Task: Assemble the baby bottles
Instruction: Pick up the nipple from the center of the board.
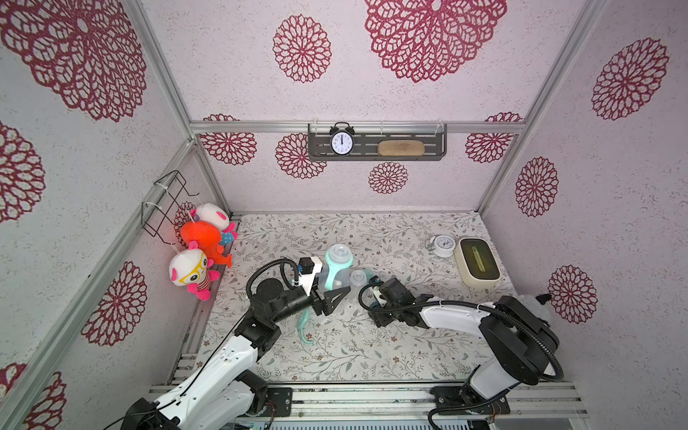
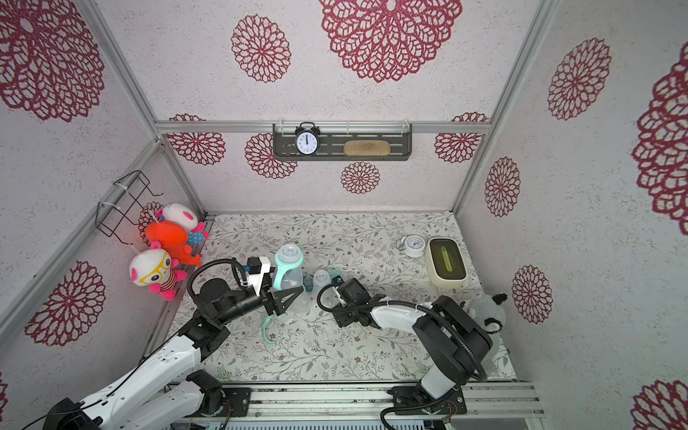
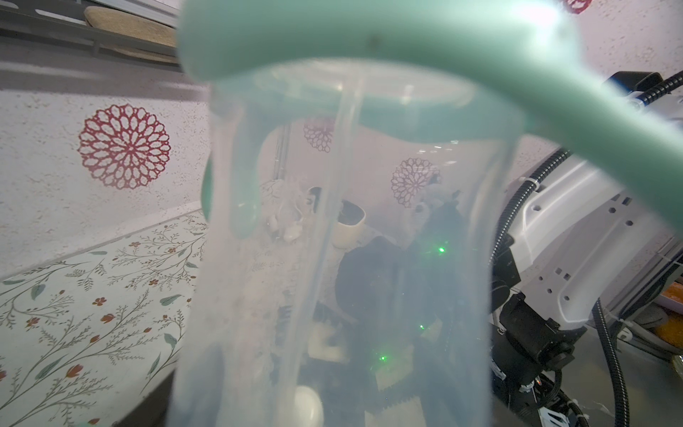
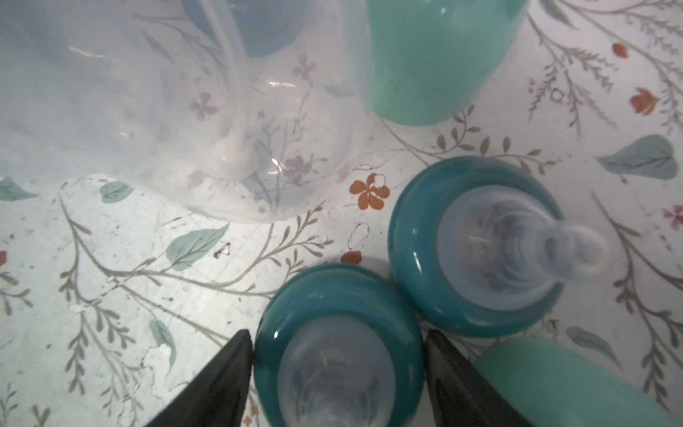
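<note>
One clear bottle (image 1: 338,257) stood upright near the middle of the flowered table (image 1: 391,350), with one mint handle ring (image 3: 369,40) around its neck. The left gripper (image 1: 334,294) was closed on the bottle's lower body, and the bottle filled the left wrist view. A second mint handle (image 1: 305,329) lay loose on the table just in front of that gripper.

Close by the bottle, toward the right arm, stood two dark teal collars, each with a clear teat. One (image 4: 338,369) sat between the fingers of the right gripper (image 4: 338,338), and the other (image 4: 476,247) was just beside it. The jaws stood wide, with one fingertip at each side of the collar's rim. Whether they pressed on it could not be told.

Two more mint pieces (image 4: 436,55) (image 4: 554,388), both cut off by the frame, lay near the collars. Which parts they were was unclear.

There were two clocks: a white one (image 1: 441,245) on the table beside one cream box (image 1: 478,266), and a black one (image 1: 341,143) on the wall shelf (image 1: 409,158). Three plush toys (image 1: 203,240) hung at the left wall, and a fourth, grey one (image 2: 487,311) sat at the right edge.
</note>
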`<state>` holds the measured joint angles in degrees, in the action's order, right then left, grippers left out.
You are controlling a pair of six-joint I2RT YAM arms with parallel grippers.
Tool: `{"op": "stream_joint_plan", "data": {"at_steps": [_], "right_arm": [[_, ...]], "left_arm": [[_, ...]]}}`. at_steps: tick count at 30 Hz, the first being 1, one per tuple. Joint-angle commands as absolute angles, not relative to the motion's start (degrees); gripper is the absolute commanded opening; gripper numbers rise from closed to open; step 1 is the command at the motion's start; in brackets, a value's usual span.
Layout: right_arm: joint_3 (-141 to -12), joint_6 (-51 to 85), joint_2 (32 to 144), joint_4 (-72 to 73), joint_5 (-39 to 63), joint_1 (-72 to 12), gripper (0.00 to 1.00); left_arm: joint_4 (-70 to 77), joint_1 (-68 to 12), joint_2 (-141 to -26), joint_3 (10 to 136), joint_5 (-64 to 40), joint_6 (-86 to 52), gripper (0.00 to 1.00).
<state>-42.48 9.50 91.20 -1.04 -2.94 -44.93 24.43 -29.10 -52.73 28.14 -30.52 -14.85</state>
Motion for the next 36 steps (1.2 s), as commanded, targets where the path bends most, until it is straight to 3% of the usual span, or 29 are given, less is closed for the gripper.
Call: {"op": "stream_joint_plan", "data": {"at_steps": [1, 11, 20, 36], "right_arm": [[-42.01, 8.76, 92.24, -0.90, -4.13, -44.73, 0.74], [-41.04, 9.47, 92.02, -2.80, -4.78, -45.13, 0.78], [-41.05, 10.36, 90.66, -4.43, -5.53, -45.61, 0.70], [-46.03, 15.19, 74.39, -16.20, 2.56, -44.12, 0.62]], "left_arm": [[25.06, -28.87, -52.56, 29.90, -30.32, -14.67, 0.00], [24.78, -28.90, -52.56, 29.71, -29.98, -14.33, 0.00], [24.79, -28.91, -53.44, 30.36, -30.41, -14.21, 0.00], [25.84, -29.53, -57.19, 29.60, -31.86, -12.78, 0.00]]}}
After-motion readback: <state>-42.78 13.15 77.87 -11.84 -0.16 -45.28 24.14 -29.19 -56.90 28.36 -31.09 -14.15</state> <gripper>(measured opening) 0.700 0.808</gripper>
